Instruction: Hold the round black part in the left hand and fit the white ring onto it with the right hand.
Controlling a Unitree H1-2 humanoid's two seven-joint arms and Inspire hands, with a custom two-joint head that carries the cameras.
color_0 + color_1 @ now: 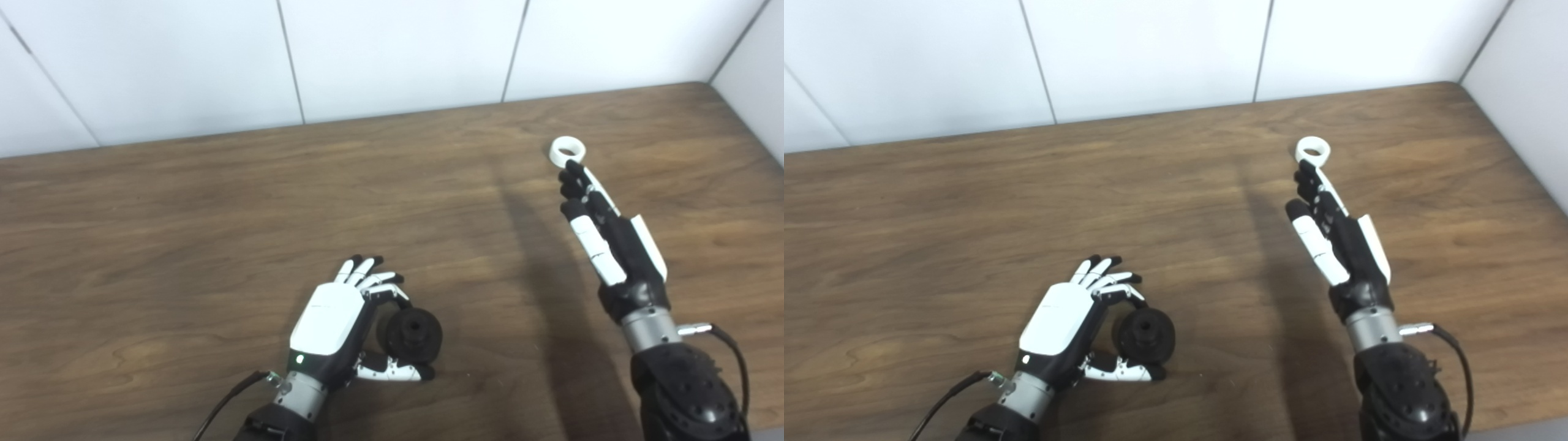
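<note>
Reach for the white ring on the table

Right hand stretches toward it, fingers nearly straight and close together, tips in front of its near rim, holding nothing. Left hand cups the round black part, though a firm clamp isn't certain. Best to pinch the ring by its outer wall, leaving the hole free for fitting.

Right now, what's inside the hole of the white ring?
Nothing: only brown table shows through the white ring. The right hand fingers cover its near edge, so what lies under there is hidden.
</note>
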